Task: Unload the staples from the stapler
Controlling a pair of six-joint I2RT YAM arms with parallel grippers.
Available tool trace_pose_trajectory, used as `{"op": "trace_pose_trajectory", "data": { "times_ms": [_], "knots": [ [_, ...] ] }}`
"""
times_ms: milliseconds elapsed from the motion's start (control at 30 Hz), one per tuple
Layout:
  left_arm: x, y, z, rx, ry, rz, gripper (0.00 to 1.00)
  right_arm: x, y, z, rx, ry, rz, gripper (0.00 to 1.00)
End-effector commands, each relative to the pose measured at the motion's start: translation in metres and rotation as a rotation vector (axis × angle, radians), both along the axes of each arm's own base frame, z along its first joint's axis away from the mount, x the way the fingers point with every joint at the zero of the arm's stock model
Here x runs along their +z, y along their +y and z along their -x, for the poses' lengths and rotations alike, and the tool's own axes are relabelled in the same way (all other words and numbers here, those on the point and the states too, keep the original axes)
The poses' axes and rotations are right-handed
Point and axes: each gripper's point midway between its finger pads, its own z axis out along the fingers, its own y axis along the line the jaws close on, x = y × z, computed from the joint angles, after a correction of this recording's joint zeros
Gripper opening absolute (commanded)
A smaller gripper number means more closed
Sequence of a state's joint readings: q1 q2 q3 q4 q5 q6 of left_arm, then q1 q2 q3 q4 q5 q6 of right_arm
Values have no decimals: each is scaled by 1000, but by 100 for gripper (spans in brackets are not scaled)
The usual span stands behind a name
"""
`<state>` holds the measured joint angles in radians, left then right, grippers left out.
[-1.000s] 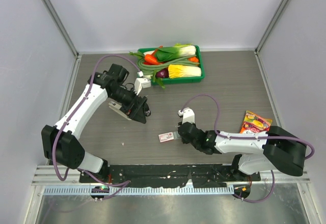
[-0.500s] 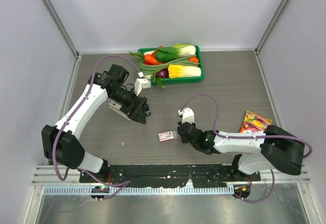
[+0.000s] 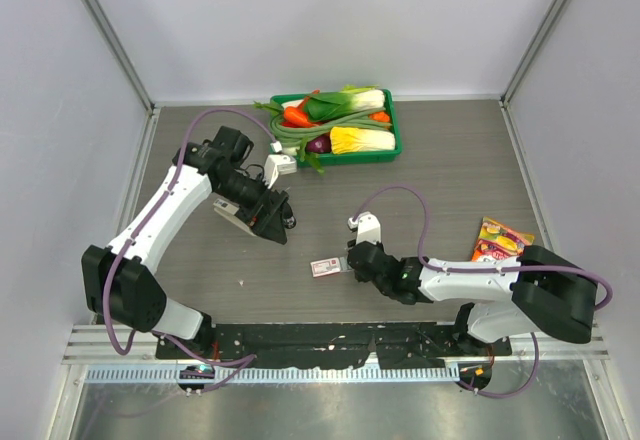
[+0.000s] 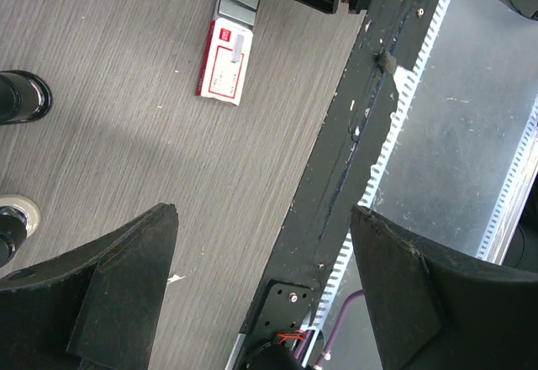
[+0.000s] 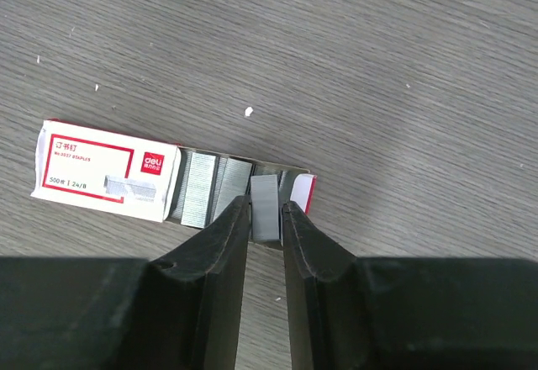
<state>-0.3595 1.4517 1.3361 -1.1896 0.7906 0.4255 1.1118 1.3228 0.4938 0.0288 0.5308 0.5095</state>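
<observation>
The right hand [image 5: 266, 208] is pinched narrow on 1 short grey strip of staples [image 5: 266, 187], held at the open end of the red-and-white staple box [image 5: 105, 174] lying on the table [image 5: 378, 67]. More strips [image 5: 199, 189] lie side by side in the box's pulled-out inner tray [image 5: 304, 192]. The left hand [image 4: 262, 217] hangs over the table, fingers spread wide, well apart from the box. A green basket [image 3: 396, 146] of vegetables sits at the far edge.
</observation>
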Motion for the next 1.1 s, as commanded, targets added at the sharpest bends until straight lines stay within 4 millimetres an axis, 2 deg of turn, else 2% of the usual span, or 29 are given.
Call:
{"op": "trace_pose_trajectory", "data": {
  "times_ms": [0,167,400,467,500,533,667,767,867,933,1067],
  "knots": [
    [10,-1,9,-17,-10,38,87,8,1,-5,-24,-35,-8,30],
    [10,0,10,-20,-9,37,87,8,4,-4,-19,-34,-7,36],
    [10,-1,10,-24,-6,43,87,15,2,-7,-29,-51,-5,36],
    [10,-1,10,-21,-9,41,87,29,5,-10,-37,-79,-34,35],
    [10,-1,9,-22,-9,42,87,31,-2,-11,-46,-85,-12,34],
    [9,-1,8,-21,-11,41,87,45,0,-13,-47,-109,-42,34],
    [2,-3,-3,19,-22,26,86,73,-7,-19,-75,-158,-73,33],
    [-6,-7,-12,40,-36,14,84,81,-11,-20,-87,-164,-92,30],
    [-24,-10,-16,33,-51,-52,82,71,-17,-22,-108,-141,-84,24],
    [-41,-12,-15,15,-65,-115,82,62,-21,-24,-117,-115,-82,24],
    [-62,-18,-12,-20,-73,-169,81,47,-22,-23,-112,-70,-90,24]
  ]
}}
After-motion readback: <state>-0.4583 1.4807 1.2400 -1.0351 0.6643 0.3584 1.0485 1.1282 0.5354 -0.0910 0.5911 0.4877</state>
